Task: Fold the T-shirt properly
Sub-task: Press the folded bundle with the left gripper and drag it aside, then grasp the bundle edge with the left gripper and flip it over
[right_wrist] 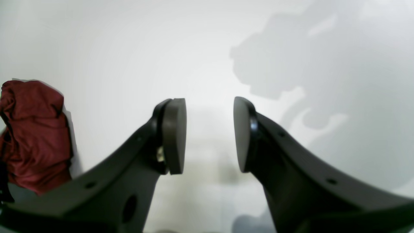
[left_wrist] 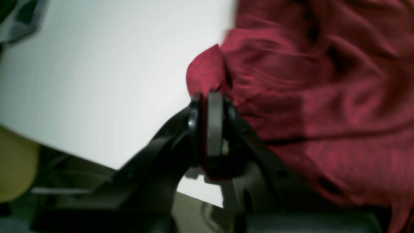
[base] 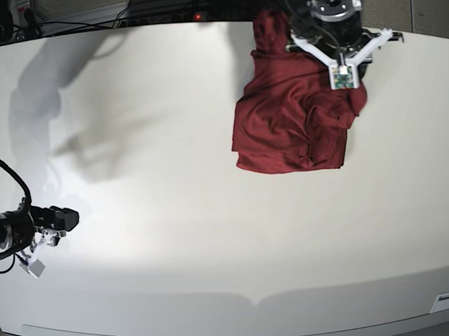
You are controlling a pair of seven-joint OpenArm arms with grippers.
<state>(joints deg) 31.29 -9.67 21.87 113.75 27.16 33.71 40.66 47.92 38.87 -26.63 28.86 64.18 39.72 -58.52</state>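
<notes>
The T-shirt point(base: 293, 119) lies bunched in the upper right of the white table point(base: 177, 276), roughly gathered but far from neatly folded. My left gripper point(left_wrist: 210, 97) pinches its edge; my right gripper point(right_wrist: 209, 134) waits spread and empty, lower left.

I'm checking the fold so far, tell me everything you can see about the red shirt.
The T-shirt is dark red, thin, wrinkly knit with no print. It lies bunched in a rough, uneven heap near the white table's far edge. The left gripper is shut on a fold at its edge. The right gripper is open, well away.
</notes>
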